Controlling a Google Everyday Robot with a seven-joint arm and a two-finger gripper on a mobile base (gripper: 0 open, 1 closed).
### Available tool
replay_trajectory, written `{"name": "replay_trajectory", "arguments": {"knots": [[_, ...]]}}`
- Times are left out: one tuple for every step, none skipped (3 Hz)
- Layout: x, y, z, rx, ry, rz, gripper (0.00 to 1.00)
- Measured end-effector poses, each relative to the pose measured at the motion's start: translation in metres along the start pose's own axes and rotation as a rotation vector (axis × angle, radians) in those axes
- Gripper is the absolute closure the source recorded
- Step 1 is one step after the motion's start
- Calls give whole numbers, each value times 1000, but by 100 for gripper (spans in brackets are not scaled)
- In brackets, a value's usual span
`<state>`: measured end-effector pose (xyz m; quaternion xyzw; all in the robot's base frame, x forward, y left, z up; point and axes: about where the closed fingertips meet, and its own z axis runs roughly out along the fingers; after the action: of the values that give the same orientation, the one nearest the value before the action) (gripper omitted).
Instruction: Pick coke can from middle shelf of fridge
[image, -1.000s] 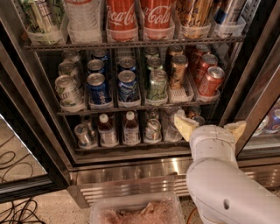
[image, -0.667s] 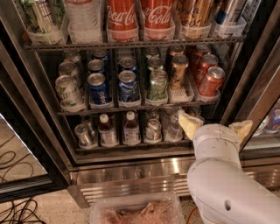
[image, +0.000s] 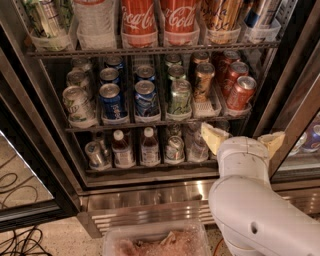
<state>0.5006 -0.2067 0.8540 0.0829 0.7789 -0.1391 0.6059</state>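
Camera view | tool (image: 242, 135) spread wide, holding nothing, just below the middle shelf (image: 150, 126) of the fridge (image: 150, 195) | coke can (image: 241, 93) front right on that shelf | likely light, hard, slippery, dents easily; grip round its middle

The small red aluminium coke can (image: 241, 92) has a silver top. It sits on the dark wire middle shelf (image: 150, 124) of the stainless-steel fridge (image: 150, 195). Along the row are a bronze-gold can (image: 204, 81), a pale green can (image: 179, 96) and blue cans (image: 112, 101) with white marks. The large red cans (image: 136, 17) above carry white script. The white gripper (image: 242, 141), just below the red can, spreads cream-yellow fingers (image: 212, 137).
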Motion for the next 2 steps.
{"name": "replay_trajectory", "arguments": {"knots": [[-28, 29, 21, -1, -36, 29, 0], [-54, 50, 28, -1, -71, 31, 0]]}}
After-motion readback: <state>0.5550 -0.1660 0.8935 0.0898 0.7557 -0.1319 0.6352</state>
